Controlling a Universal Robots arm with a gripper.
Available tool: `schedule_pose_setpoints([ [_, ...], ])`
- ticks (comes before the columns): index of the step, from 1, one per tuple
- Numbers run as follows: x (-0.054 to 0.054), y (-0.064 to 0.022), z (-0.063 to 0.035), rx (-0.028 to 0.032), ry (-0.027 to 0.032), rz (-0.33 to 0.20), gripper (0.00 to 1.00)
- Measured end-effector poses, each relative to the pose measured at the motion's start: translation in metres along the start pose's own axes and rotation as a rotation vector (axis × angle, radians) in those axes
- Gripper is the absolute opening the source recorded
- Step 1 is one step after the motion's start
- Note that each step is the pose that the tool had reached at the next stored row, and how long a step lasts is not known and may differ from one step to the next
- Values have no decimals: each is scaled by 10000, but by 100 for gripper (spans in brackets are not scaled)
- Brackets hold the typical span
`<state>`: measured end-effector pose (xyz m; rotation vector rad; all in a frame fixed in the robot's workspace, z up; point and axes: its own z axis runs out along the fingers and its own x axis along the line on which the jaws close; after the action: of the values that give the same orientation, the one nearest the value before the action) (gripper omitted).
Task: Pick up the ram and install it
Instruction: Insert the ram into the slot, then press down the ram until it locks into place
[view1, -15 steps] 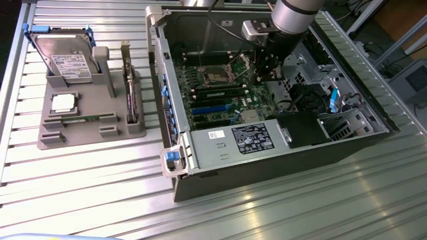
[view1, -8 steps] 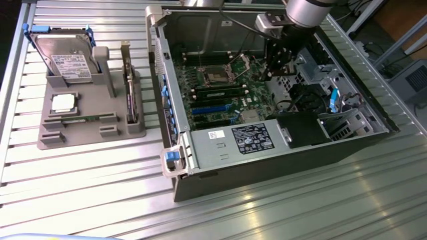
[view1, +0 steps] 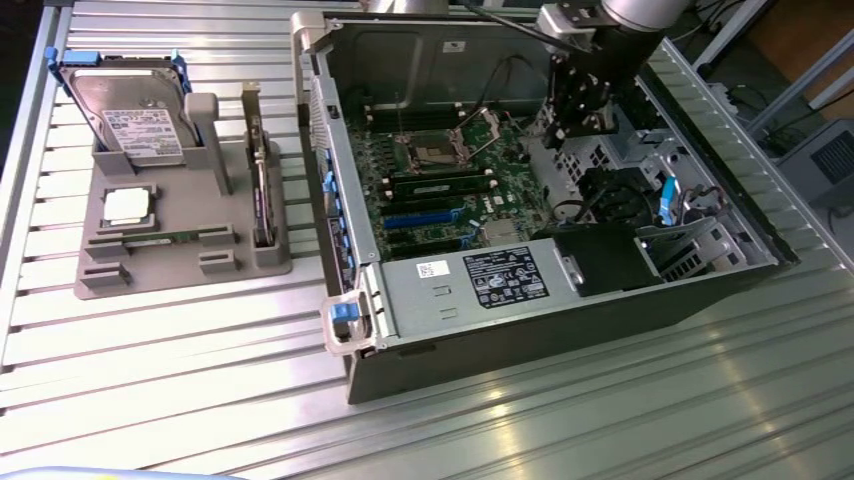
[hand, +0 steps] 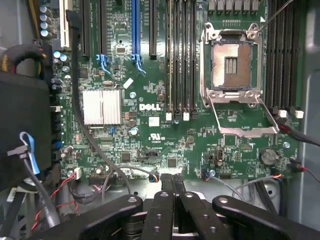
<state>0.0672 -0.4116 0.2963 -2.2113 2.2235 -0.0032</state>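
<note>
One long, thin green ram stick (view1: 163, 240) lies in the grey plastic holder (view1: 180, 272), well apart from your pincer
Your black pincer (hand: 173, 192) hangs closed and empty over the green motherboard (hand: 150, 137); dropping lower could snag loose cables (hand: 92, 147)

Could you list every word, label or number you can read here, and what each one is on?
"DELL": white letters on the motherboard, wrist view.
Finer white print beneath it: too small to read.
Power supply labels: blurred.
Hard drive label: blurred.
</note>
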Motion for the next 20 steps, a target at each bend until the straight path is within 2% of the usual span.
schedule_pose_setpoints([
  [1,0,1,-36,1,-2,-2,10],
  [4,0,2,-37,2,-3,-1,10],
  [5,0,44,-24,2,-1,0,10],
  [7,1,256,65,2,-2,-2,10],
  [9,2,401,122,2,-3,-1,10],
  [11,3,496,161,2,-3,-2,10],
  [12,3,518,175,1,-2,-1,10],
  [13,4,575,247,1,-2,-1,10],
  [14,4,651,409,2,-2,-1,10],
  [20,-58,687,639,-2,7,-3,10],
])
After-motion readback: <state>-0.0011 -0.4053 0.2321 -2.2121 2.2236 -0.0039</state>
